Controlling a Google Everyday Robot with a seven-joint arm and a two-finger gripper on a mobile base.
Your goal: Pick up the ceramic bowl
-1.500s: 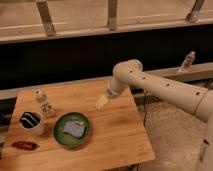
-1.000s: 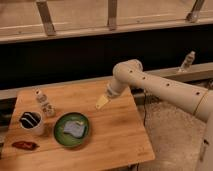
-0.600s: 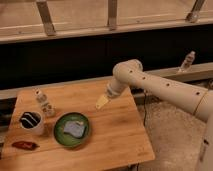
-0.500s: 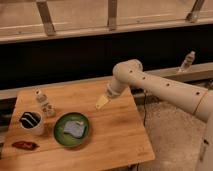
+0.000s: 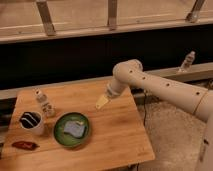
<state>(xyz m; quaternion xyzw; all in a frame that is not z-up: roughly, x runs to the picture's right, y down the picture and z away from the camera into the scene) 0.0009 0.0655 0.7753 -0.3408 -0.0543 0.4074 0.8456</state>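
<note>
The ceramic bowl [image 5: 61, 136] is a wide, shallow, glossy green dish on the left half of the wooden table [image 5: 115, 137]. A grey-blue sponge-like object [image 5: 75, 129] lies inside it. My gripper [image 5: 101, 102] hangs at the end of the cream arm, above the table's middle, to the right of the bowl and a little behind it, clear of it.
A white mug with a black, white-striped object inside stands left of the bowl. A small patterned bottle [image 5: 45, 103] stands behind it. A red packet [image 5: 24, 145] lies at the front left edge. A clear bottle [image 5: 186, 62] stands on the ledge at right.
</note>
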